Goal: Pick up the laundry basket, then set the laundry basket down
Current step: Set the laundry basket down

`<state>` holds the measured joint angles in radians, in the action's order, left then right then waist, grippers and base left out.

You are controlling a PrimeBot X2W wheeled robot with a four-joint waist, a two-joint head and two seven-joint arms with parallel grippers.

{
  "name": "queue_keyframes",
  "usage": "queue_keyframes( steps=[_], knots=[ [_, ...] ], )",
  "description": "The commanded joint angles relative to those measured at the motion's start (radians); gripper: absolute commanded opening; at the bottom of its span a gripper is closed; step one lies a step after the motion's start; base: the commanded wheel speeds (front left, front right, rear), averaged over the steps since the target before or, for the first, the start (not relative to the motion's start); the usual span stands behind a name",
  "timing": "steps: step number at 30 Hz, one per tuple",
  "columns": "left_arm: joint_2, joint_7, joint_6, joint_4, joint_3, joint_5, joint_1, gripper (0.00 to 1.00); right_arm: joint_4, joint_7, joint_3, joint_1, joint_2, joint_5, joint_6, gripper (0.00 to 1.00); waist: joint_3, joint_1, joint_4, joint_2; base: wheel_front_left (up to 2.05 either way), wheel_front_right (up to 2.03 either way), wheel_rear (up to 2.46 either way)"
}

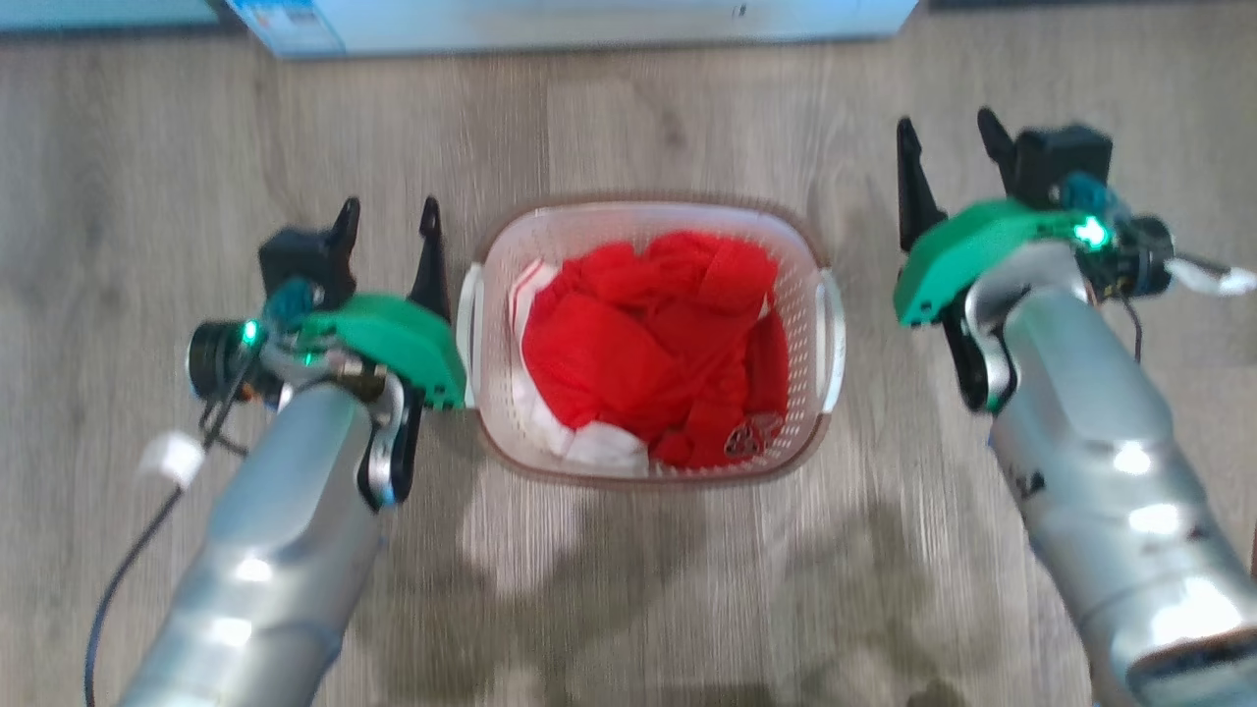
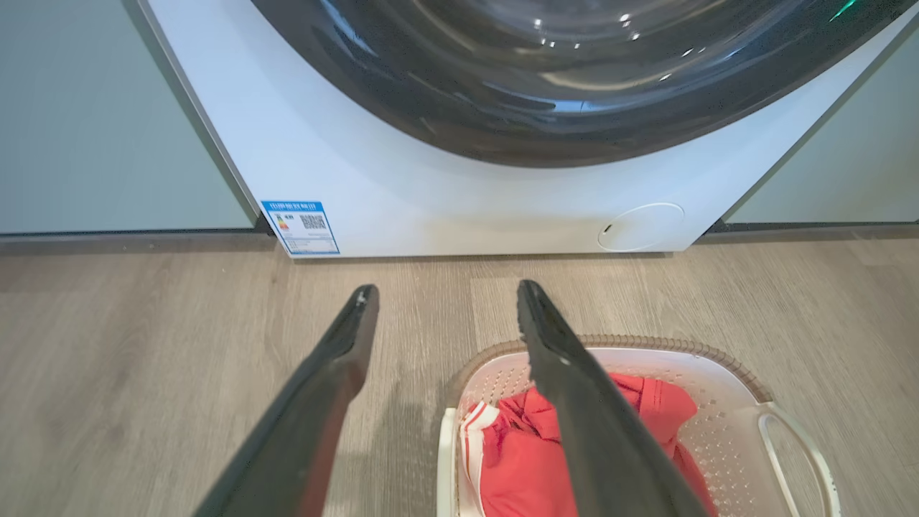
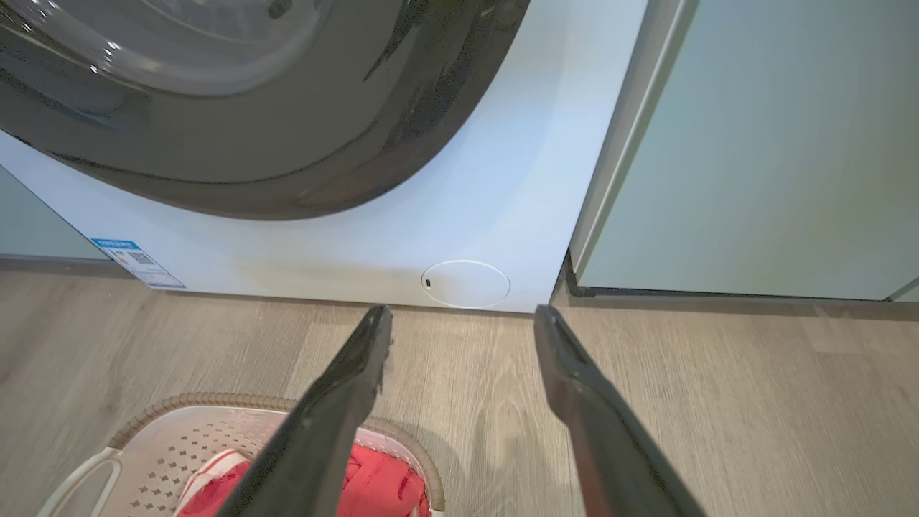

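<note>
Laundry basket [image 1: 638,218] sits on the wood floor [image 1: 147,147], centre of the head view, brown rim up and full of red clothes [image 1: 648,344] w/ a bit of white cloth mixed in. White handle [image 1: 465,334] on its left side, another [image 1: 833,339] on its right.

Left hand [image 1: 389,211] is just beside the left-side handle. Its fingers are spread apart w/ nothing between them. The inner finger runs alongside the basket wall; can't tell if the green wrist cover touches the handle. In the left wrist view that finger [image 2: 574,373] crosses over the basket rim.

Right hand [image 1: 945,123] is at the upper right of the head view, also spread wide and holding nothing. It's well apart from the right-side handle, w/ a strip of bare floor between.

Open floor all round the basket: left, right and along the bottom of the frame. Beyond it, at the top edge, is the washing machine [image 1: 589,20], w/ a floor gap between machine and rim. The wrist views show its dark round door, a blue label [image 2: 300,226] and a round cap [image 2: 640,227] low on the front, and a pale panel [image 3: 754,143] next to the machine.
</note>
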<state>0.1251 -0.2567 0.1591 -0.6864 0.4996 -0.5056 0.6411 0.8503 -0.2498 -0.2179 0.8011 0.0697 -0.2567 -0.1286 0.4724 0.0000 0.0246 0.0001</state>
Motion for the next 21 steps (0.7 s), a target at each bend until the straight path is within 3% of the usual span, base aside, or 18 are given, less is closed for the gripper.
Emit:
queue_keyframes(
  steps=[1, 9, 21],
  knots=[
    [0.031, -0.005, 0.001, 0.071, -0.068, 0.048, -0.041, 1.0, -0.078, -0.012, 0.001, -0.054, -0.019, 0.014, -0.002, 1.0, -0.075, 0.0, -0.012, -0.0001, 0.0, 0.0, 0.0],
    [0.005, -0.005, -0.027, 0.277, -0.211, 0.198, -0.24, 1.0, -0.301, -0.012, 0.017, -0.245, -0.019, 0.046, -0.002, 1.0, -0.192, 0.0, -0.025, -0.0001, 0.0, 0.0, 0.0],
    [-0.028, -0.005, -0.047, 0.489, -0.338, 0.291, -0.479, 1.0, -0.555, -0.012, 0.045, -0.498, -0.019, 0.051, -0.002, 1.0, -0.305, 0.0, -0.027, -0.0001, 0.0, 0.0, 0.0]
  ],
)
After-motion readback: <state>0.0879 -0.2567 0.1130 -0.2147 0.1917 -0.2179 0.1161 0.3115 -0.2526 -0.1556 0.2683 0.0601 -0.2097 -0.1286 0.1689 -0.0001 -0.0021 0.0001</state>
